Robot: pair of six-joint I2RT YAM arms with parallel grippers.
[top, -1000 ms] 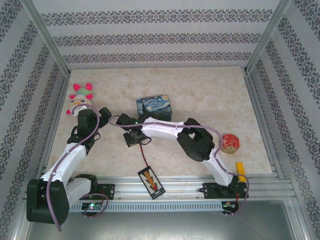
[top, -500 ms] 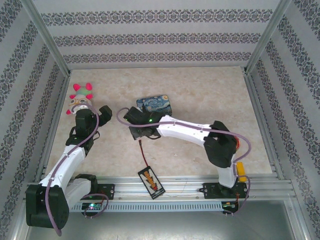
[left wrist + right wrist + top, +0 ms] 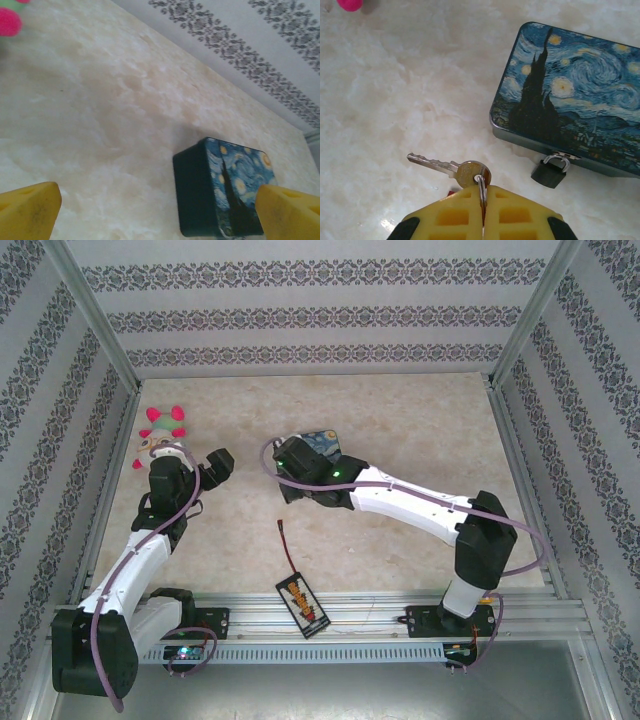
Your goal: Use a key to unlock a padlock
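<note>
1. Two arms reach over the tabletop (image 3: 400,420); the right arm (image 3: 420,505) stretches long and low toward the left, right tool (image 3: 482,197) clamped on the key (image 3: 445,166) by its ring.
2. Small padlock (image 3: 550,173) rests against the painted tin (image 3: 580,95), at its front wall, just right of the key.
3. Left arm (image 3: 140,540) stands folded; left tool (image 3: 159,210) gapes wide, empty, facing the tin.

You've got bright, even light here; slight glare on the glossy cream marble tabletop (image 3: 385,125), and your left wrist picture looks soft.

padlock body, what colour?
Dark, near black, with a silvery shackle. The padlock shows best in the right wrist view, beside the starry tin.
</note>
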